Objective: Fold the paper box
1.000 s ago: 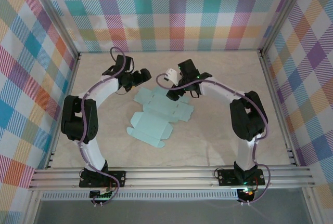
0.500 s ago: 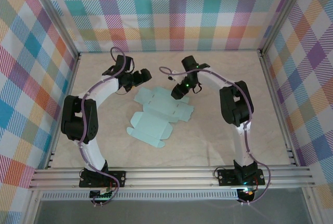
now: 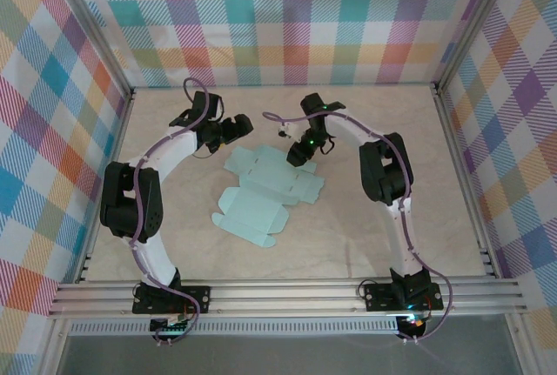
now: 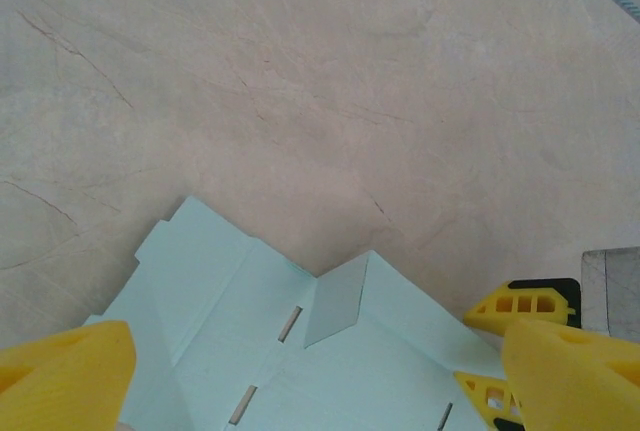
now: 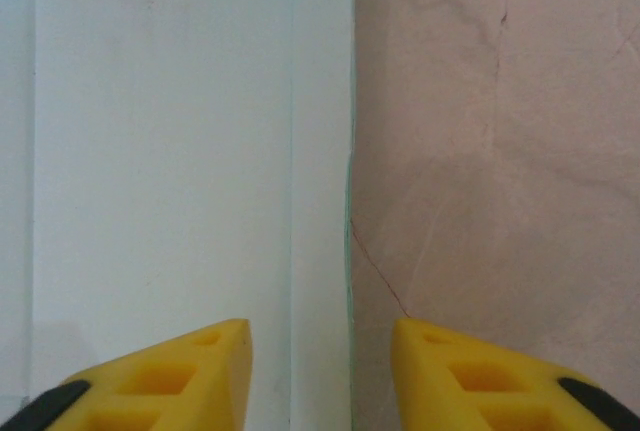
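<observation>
Right claw [image 5: 320,339] sits half-spread, straddling the right edge of the box [image 5: 170,151], pinching nothing yet. Left claw [image 4: 315,356] hangs wide open over its far corner. We judge the first fold is starting: next, nip and lift that edge. Both arms reach forward, wrists bent down; the sheet lies flat on the table [image 3: 365,236].

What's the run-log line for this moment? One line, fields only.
paper box: unfolded sheet on table | left gripper: open, by its far edge | right gripper: open, astride one edge
</observation>
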Motion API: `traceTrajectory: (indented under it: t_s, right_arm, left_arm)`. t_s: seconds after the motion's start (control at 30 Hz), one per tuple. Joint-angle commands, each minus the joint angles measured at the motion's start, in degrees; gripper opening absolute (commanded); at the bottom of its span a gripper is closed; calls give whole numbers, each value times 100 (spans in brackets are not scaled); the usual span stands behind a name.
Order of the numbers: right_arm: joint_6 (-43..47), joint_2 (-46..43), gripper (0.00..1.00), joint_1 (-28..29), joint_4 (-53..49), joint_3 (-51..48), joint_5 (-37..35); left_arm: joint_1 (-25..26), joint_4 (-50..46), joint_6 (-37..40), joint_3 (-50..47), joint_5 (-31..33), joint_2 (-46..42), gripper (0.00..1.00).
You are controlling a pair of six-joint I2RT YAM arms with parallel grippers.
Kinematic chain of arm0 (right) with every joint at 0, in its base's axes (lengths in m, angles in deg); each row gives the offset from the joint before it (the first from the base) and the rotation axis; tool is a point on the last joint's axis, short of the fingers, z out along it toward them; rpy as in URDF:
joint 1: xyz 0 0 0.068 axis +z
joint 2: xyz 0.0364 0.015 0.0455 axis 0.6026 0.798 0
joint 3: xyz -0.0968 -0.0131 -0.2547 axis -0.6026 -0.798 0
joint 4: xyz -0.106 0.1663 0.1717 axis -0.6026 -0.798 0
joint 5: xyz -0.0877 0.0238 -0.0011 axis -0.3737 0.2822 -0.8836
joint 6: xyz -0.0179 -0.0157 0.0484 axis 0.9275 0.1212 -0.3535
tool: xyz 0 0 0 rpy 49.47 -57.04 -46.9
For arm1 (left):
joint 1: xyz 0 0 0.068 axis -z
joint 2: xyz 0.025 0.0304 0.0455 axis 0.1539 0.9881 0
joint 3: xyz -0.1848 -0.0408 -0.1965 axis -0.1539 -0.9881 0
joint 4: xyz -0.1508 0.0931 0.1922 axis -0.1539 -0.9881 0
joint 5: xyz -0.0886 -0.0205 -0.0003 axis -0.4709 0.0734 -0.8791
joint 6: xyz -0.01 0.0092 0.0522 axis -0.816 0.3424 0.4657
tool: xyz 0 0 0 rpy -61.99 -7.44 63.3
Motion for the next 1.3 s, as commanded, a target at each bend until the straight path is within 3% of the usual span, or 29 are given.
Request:
traceTrajectory:
  t_s: [0.0,0.23,0.37,0.77,0.97,1.13,1.27]
  right_arm:
    - [220,155,36,-25,-390,303,243]
    - [342,173,20,-18,-359,340,170]
    - [374,173,26,-1,-314,329,148]
    - [523,476,23,87,-705,740,85]
    - [577,392,4,109,-555,648,0]
    - [603,69,0,172,-185,352,-413]
    - [646,-503,0,325,769,-452,-1238]
  left_arm:
    - [-62,-158,53,1,-96,-156,94]
    - [-82,-187,67,27,-104,-95,94]
    - [-93,-185,63,16,-119,-105,94]
    - [-119,-208,90,24,-187,-135,94]
    - [-154,-234,121,-13,-170,-192,95]
    - [-183,-229,125,-50,-132,-251,95]
    - [-229,-184,94,-93,-83,-285,95]
